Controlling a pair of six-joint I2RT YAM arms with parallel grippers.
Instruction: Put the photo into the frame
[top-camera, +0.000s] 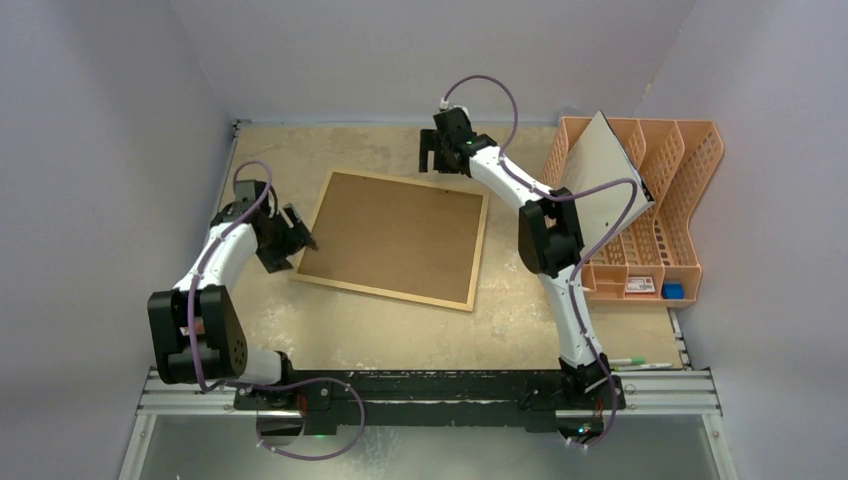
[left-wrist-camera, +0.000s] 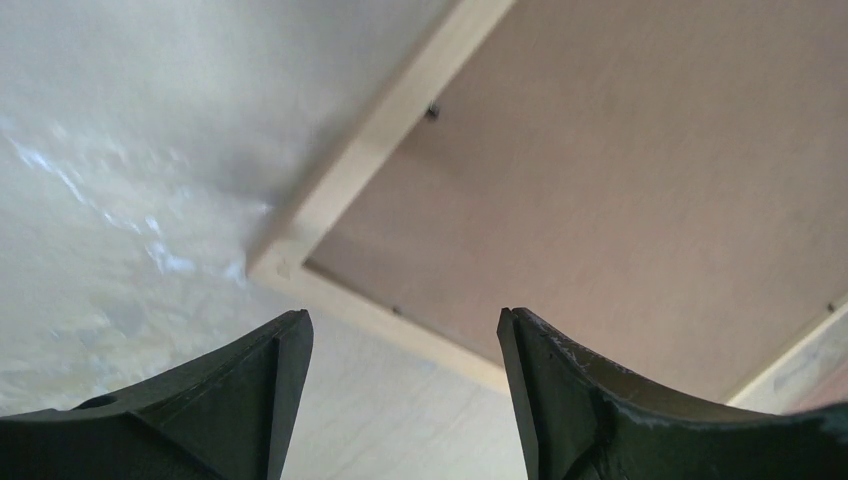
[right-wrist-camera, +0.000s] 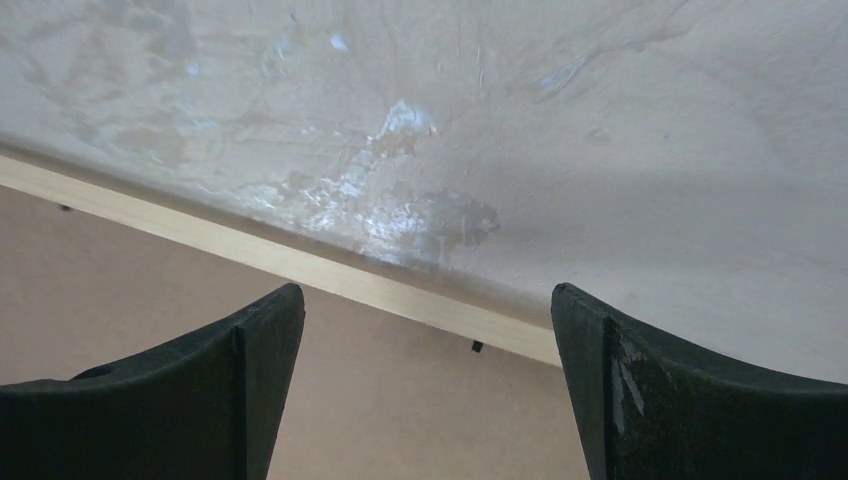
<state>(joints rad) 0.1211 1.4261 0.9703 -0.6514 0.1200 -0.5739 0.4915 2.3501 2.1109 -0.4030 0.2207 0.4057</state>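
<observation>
Frame (top-camera: 393, 238) lies flat on the bench (top-camera: 400, 330), a little turned, with its brown back facing up. A thin strip of light wood runs all around the brown part.

The left tool (top-camera: 298, 228) is at the near left corner of the frame. Its two dark fingers (left-wrist-camera: 250, 400) are spread apart and nothing is between them. From the left wrist camera, the wooden corner sits just ahead of the fingertips, with small dark clips along the inside of the wood.

The right tool (top-camera: 435, 160) is at the far edge of the frame, close to the far right corner. It is wide open too and holds nothing. From its own camera, the wood edge runs across just in front of the fingers, with bare bench past it.

On the right side of the bench stands an orange rack (top-camera: 690, 170). A grey-white board (top-camera: 600, 170) leans in it. A small blue thing (top-camera: 673, 291) sits in the rack's near end.
</observation>
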